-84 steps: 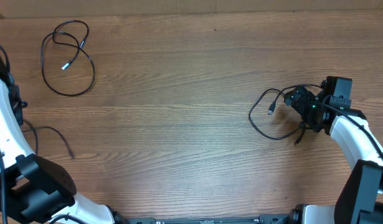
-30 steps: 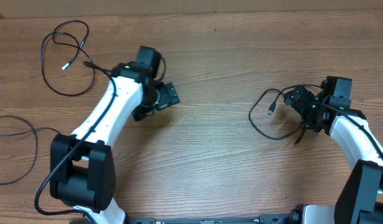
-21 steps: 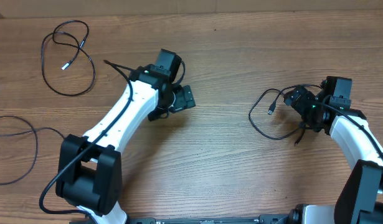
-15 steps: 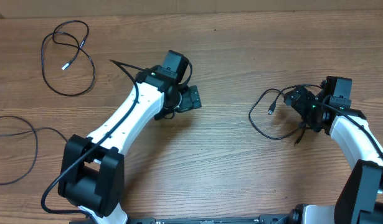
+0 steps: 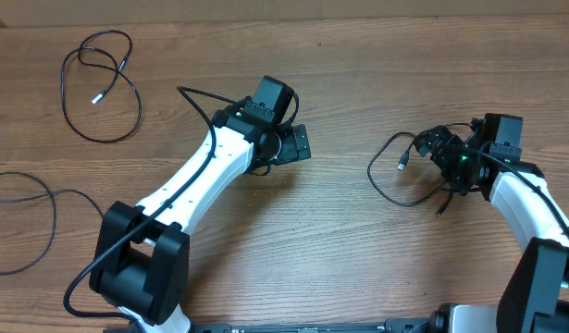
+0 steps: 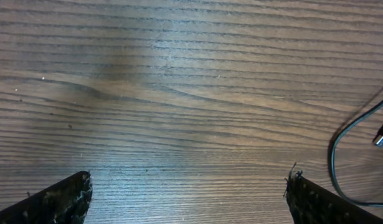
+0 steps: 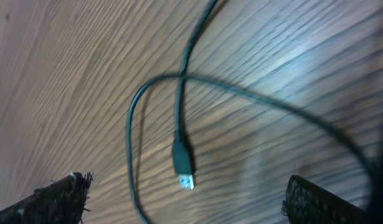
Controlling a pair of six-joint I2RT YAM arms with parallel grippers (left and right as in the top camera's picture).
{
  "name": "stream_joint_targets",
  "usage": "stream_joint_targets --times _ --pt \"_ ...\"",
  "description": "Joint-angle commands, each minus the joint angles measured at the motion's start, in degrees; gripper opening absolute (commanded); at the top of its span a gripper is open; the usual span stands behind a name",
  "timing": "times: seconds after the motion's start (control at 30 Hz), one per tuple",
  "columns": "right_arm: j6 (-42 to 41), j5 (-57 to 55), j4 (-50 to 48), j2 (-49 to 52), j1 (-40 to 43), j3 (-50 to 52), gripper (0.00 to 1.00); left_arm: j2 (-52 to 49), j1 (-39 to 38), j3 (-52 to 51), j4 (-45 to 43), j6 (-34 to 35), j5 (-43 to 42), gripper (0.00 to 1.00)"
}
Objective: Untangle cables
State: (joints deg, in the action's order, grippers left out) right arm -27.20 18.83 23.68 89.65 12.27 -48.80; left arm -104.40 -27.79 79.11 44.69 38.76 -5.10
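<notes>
Where the wooden counter [image 5: 358, 268] is seen from overhead, three thin black cables lie well apart. One cable [image 5: 104, 141] forms a loose coil near the far left corner. Its long axis runs near to far, and its silver-tipped end [image 5: 96, 96] lies inside the coil. The right cable [image 5: 372, 176] forms an open loop with its long axis running left to right. Its plug [image 5: 402, 166] lies inside the loop, tip pointing towards the near left.

The right hand [image 5: 441, 148] stands over the right end of that loop, fingers spread and grasping nothing. The left hand [image 5: 298, 146] is over bare wood at mid-counter and is also released.

Only the right wrist view shows the right cable crossing itself beyond the plug, whose silver tip points towards the lower edge of the frame. The left wrist view adds a curve of thin cord [image 6: 332, 155] at its right edge.
</notes>
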Motion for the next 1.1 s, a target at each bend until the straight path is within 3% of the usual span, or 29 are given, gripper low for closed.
stream_joint_targets --times 0.0,0.33,0.43,0.53,0.57,0.6,0.63,0.77,0.87,1.0,1.07 --pt "0.3 4.4 1.6 0.2 -2.8 -0.8 1.00 -0.3 -0.5 -0.4 -0.5 -0.2 1.1 0.99" --pt "0.3 -5.8 1.5 0.2 -11.8 0.5 0.99 -0.3 -0.5 -1.0 -1.9 0.0 1.1 1.00" --pt "0.3 -5.5 1.5 0.2 -14.5 0.5 0.61 -0.3 -0.5 -1.0 -1.9 0.0 1.1 1.00" --pt "0.3 -5.1 1.2 0.2 -15.4 0.5 0.33 -0.3 -0.5 -1.0 -1.9 0.0 1.1 1.00" --pt "0.3 -3.1 1.1 0.2 -15.5 0.4 0.18 -0.3 -0.5 -1.0 -1.9 0.0 1.1 1.00" --pt "0.3 -1.0 0.8 0.2 -15.5 0.4 0.09 -0.3 -0.5 -1.0 -1.9 0.0 1.2 1.00" --pt "0.3 1.5 0.3 0.2 -15.5 0.4 0.07 -0.3 -0.5 -1.0 -1.9 0.0 1.2 0.99" --pt "-1.6 18.1 -5.5 0.2 -17.9 0.4 0.05 -0.3 -0.5 -1.0 -1.0 -0.1 6.6 1.00" --pt "-1.9 16.5 -5.2 0.2 -21.0 0.4 0.09 -0.3 -0.2 -1.0 0.5 0.0 10.5 1.00" --pt "-1.9 15.8 -4.9 0.2 -22.7 0.4 0.17 -0.3 0.6 -1.0 1.2 0.1 8.9 0.99" --pt "-1.9 15.8 -4.9 0.2 -22.7 0.4 0.28 -0.3 0.7 -1.0 1.1 2.2 7.1 1.00"
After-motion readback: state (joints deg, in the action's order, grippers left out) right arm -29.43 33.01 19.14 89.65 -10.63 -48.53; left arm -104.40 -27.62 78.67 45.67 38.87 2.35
